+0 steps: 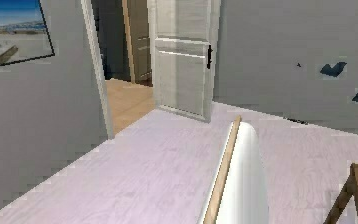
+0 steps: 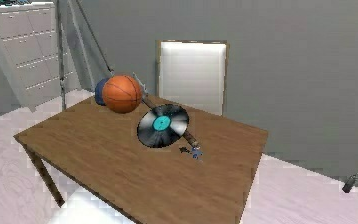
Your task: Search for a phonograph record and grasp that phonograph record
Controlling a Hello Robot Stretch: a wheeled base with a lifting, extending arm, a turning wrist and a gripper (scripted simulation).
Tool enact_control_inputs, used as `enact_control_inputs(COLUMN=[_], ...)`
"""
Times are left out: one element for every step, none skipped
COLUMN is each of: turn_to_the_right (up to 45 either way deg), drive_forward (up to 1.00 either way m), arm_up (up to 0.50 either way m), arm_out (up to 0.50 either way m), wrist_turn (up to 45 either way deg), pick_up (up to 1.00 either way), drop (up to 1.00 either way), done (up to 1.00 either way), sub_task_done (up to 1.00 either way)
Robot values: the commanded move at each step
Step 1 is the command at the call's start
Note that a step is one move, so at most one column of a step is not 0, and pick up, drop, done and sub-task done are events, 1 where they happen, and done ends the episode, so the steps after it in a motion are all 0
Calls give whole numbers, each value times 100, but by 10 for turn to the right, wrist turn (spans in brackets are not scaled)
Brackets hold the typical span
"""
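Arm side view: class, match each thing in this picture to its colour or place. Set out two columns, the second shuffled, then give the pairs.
Column one:
1 ball
2 phonograph record
3 chair
4 chest of drawers

Column two:
A black with a teal centre
B white back, beyond the table
C orange
D the view's top left corner

Pairs: 1-C, 2-A, 3-B, 4-D

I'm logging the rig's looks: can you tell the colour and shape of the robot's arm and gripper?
The arm is thin, grey and rod-like, with a small silvery gripper. The arm side view's lower middle holds brown table, and beside the black, teal-labelled record lies a small grey-blue thing, too small to name.
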Motion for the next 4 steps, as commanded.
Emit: enact_control_inputs(turn_to_the_right=[0, 0, 0, 0], drive_forward=[0, 0, 0, 0], arm_up=[50, 34, 0, 0], arm_out=[0, 0, 44, 0], wrist_turn=[0, 0, 0, 450], pick_up=[0, 0, 0, 0], drop=[0, 0, 0, 0], done=[0, 0, 0, 0], sub_task_done=[0, 0, 0, 0])
